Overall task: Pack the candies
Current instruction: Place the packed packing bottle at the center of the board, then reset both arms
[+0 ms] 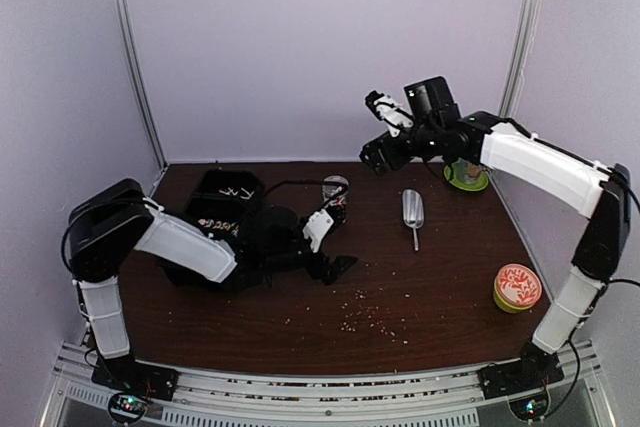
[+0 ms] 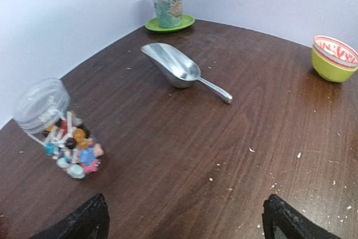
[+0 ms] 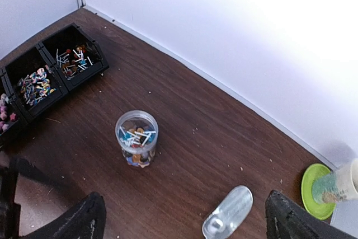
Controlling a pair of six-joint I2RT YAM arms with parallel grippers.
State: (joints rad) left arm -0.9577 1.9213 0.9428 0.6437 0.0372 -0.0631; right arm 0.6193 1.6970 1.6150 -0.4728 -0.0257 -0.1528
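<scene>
My left gripper gapes wide and empty, low over the table. Just beyond, to the left, a clear jar holds candies. My right gripper hangs high, spread empty. Far-left black bins hold more.

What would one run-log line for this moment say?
left hand: open, empty | right hand: open, empty, raised | jar: upright, part-filled with candies | scoop: lying on table, unheld

Lighting's soft and even, with a purplish cast on the walls. Right wrist view blows the back wall out to white. The scoop shows mild glare, the candies look blurred, and both wrist views bend at the edges.
</scene>
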